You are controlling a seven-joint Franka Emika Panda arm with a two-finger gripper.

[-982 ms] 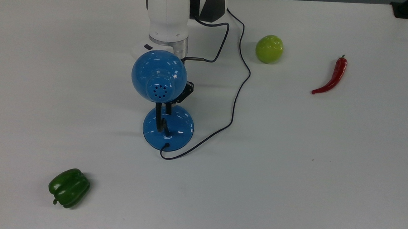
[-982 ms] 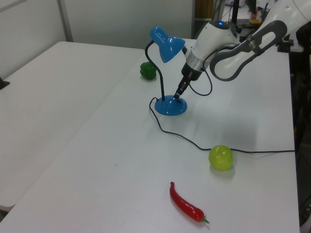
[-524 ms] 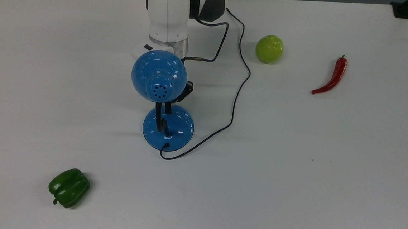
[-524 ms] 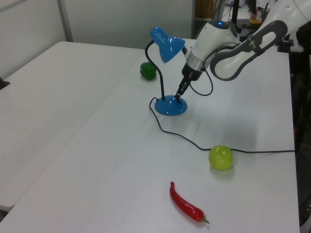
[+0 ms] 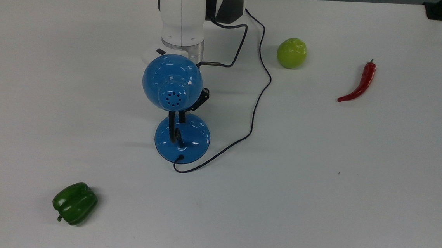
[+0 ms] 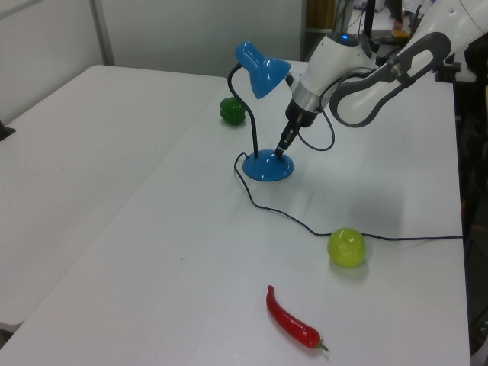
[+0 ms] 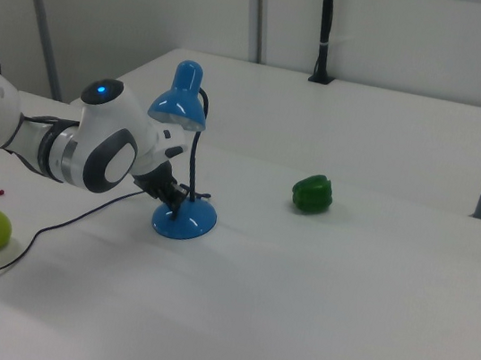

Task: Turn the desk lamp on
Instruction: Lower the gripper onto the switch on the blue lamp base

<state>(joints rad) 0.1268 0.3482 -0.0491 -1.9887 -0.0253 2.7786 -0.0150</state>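
The desk lamp stands mid-table, its blue dome shade (image 5: 172, 82) above the round blue base (image 5: 188, 141). A black bent neck (image 6: 242, 84) joins them, and the thin black cord (image 5: 260, 91) runs off from the base. My gripper (image 6: 281, 150) comes down under the shade with its fingers shut together, and the tip rests on the top of the base (image 6: 267, 166). In the top view the shade hides most of the gripper (image 5: 182, 118). In the right view the gripper (image 7: 179, 203) touches the base (image 7: 187, 220) beside the neck. I see no glow under the shade (image 7: 180, 100).
A green bell pepper (image 5: 74, 203) lies at the top view's lower left. A green apple (image 5: 291, 52) and a red chili (image 5: 360, 84) lie at the top view's upper right. The lamp cord loops across the table between base and apple.
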